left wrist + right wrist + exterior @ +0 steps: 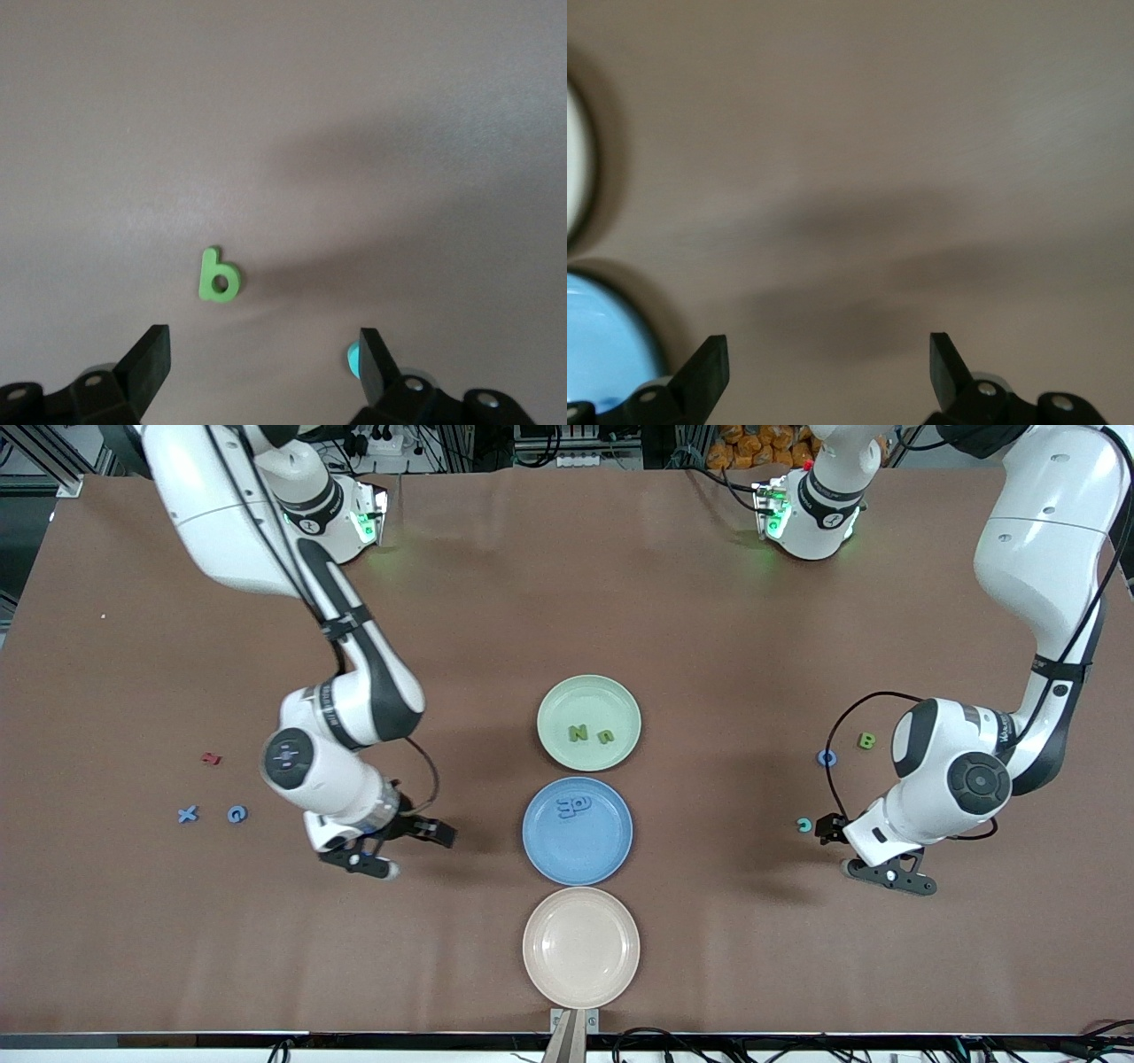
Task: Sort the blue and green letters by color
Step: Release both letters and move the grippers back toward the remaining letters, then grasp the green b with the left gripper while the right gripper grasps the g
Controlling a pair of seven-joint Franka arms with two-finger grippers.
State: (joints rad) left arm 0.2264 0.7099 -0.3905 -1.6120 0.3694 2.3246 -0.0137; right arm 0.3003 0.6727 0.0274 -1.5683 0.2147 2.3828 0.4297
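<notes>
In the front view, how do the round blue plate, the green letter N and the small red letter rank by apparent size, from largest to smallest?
1. Round blue plate, by far the largest.
2. Green letter N.
3. Small red letter, only slightly smaller than the N, so this order is uncertain.

the brown table [567,584] carries three plates in a row: green [620,695], blue [540,855], cream [580,948]. loose letters lie toward each end: red [210,759], blue [187,814] [236,813] [826,757], green [866,740], teal [803,825].

Both arms reach low; left gripper [264,363] and right gripper [828,367] apparently empty, jaws spread wide.
</notes>
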